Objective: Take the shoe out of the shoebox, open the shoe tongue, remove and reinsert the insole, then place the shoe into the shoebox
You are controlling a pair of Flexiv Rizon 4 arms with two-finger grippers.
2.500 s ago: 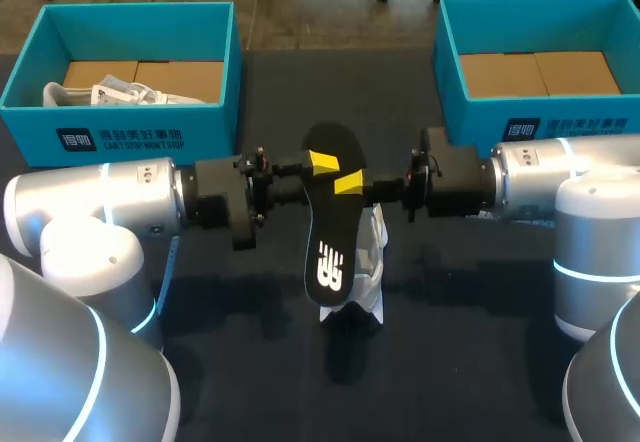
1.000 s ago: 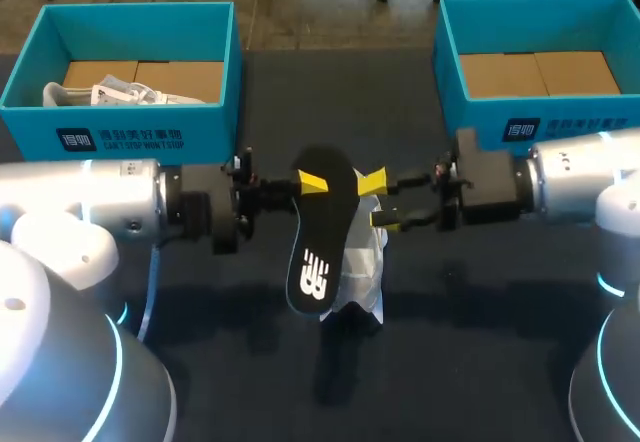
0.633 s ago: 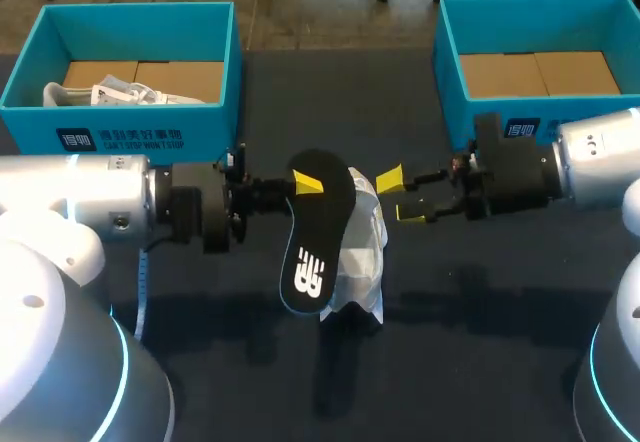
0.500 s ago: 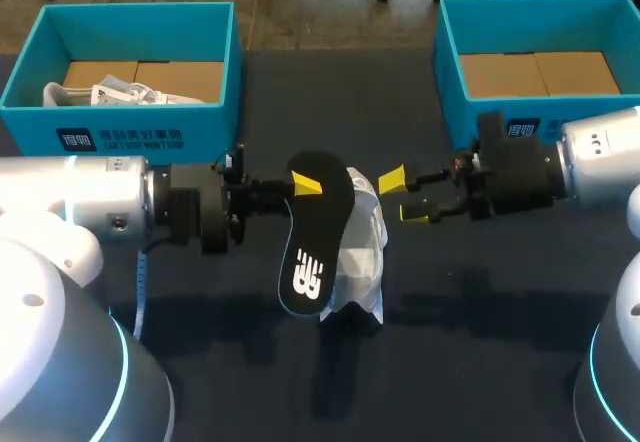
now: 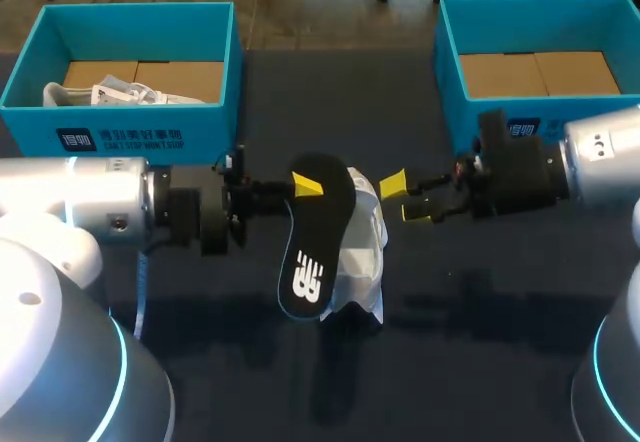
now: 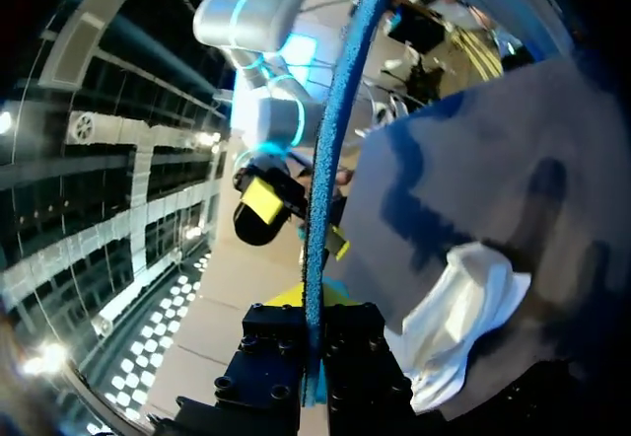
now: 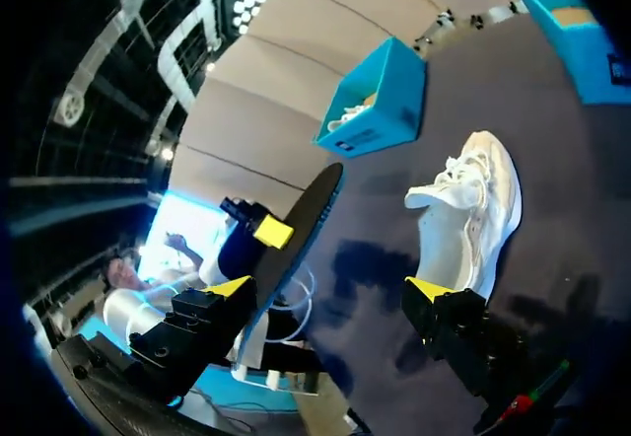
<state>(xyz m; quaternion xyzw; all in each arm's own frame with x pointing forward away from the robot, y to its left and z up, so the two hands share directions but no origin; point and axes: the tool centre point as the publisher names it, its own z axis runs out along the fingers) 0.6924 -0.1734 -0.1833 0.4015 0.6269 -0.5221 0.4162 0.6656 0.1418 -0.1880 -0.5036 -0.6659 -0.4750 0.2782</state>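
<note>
Feeding the flat black foam insole [image 5: 312,237] into the white mesh sneaker [image 5: 365,247] looks like the step in hand. Left gripper [image 5: 305,185] has its jaws clamped on one end of the insole, which shows edge-on between them in its wrist view, the white-marked end hanging free ahead. Right gripper [image 5: 404,198] has its jaws apart and empty. The sneaker sits on the dark table [image 5: 450,342] just ahead of and below them, under the insole, in neither the left teal shoebox [image 5: 140,132] nor the right teal shoebox [image 5: 455,122]. To do this well, I judge the right jaws should first pin the collar or tongue so the mouth gapes wide. The left can then tilt the free end down and slide it along the footbed without buckling.
</note>
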